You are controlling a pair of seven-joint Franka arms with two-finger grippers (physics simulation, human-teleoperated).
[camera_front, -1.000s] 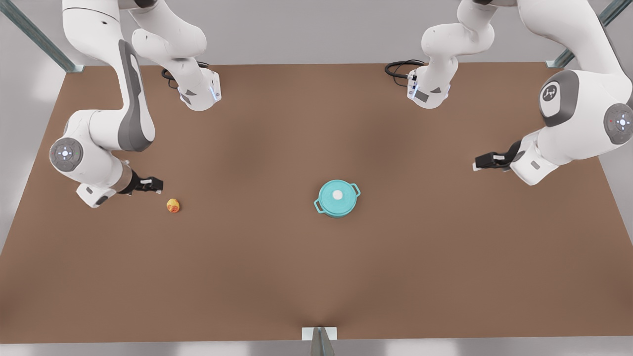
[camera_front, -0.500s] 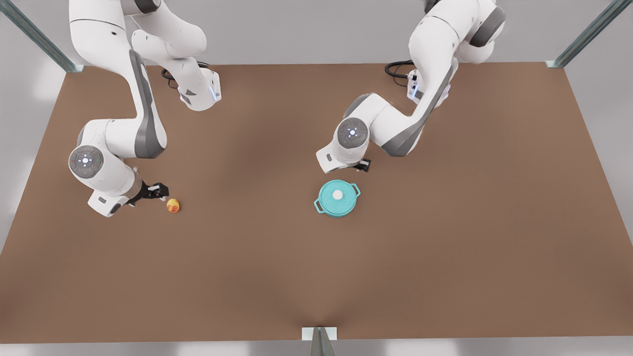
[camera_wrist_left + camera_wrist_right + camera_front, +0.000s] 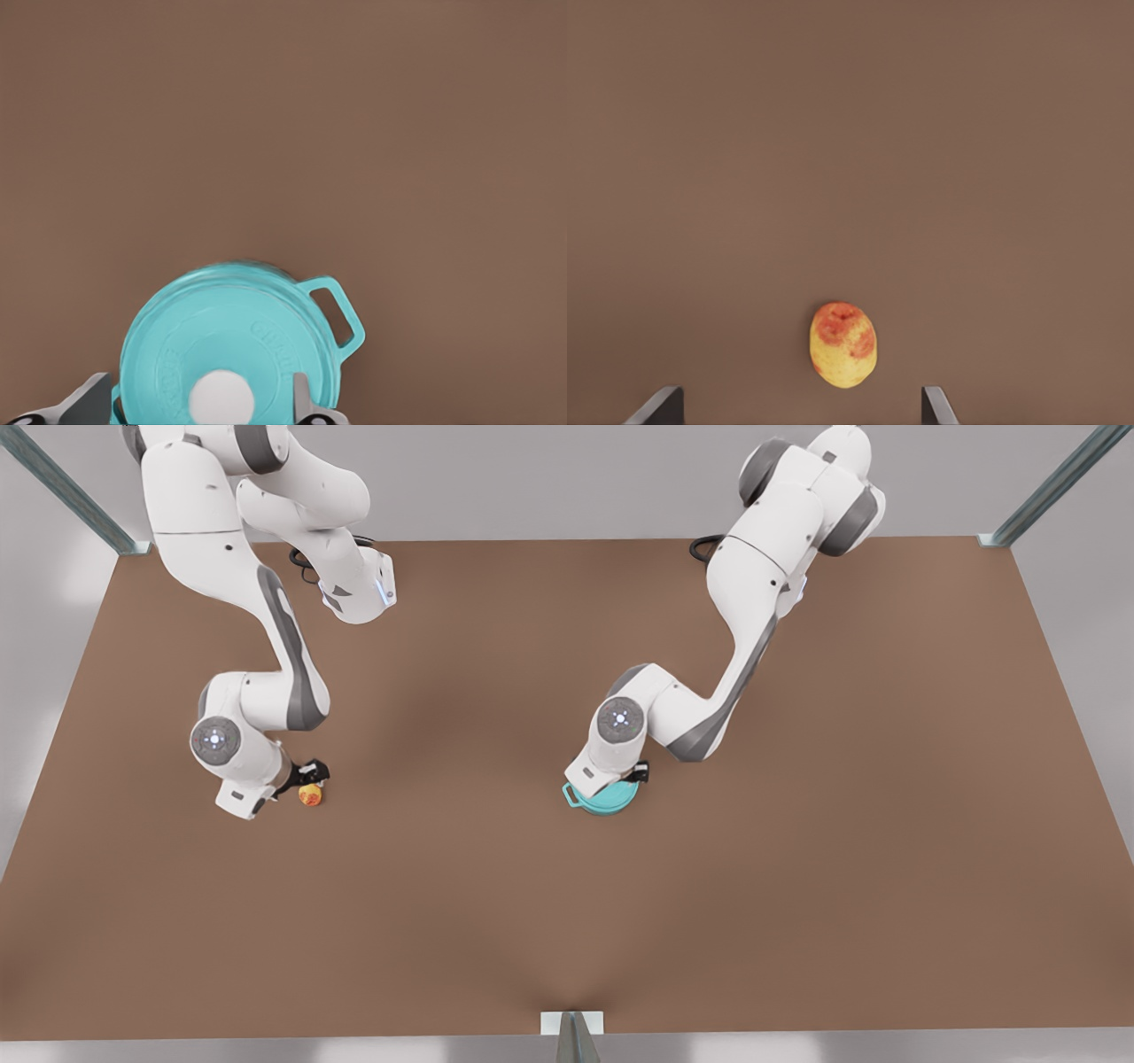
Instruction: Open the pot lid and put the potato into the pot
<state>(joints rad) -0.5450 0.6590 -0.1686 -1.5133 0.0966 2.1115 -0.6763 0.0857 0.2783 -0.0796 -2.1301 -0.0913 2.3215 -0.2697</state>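
The left end effector (image 3: 195, 412) hung spread over the lid (image 3: 226, 350), one fingertip (image 3: 301, 398) on either side of the white knob (image 3: 221, 398), nothing pinched. The lid sat closed on the pot (image 3: 607, 799), which stood mid-counter (image 3: 797, 868) under that arm's wrist in the front view. The right end effector (image 3: 802, 409) was also spread, fingertips (image 3: 935, 403) straddling the potato (image 3: 842, 344) without touching it, as far as the wrist view allowed a judgement. The potato (image 3: 309, 794) lay on the counter toward the front view's left, well apart from the pot.

The risks seemed twofold. The knob was small and smooth, so an off-centre close could let the lid slip or drag the pot sideways. The potato was rounded and could squirt out of a pinch landing off its middle.
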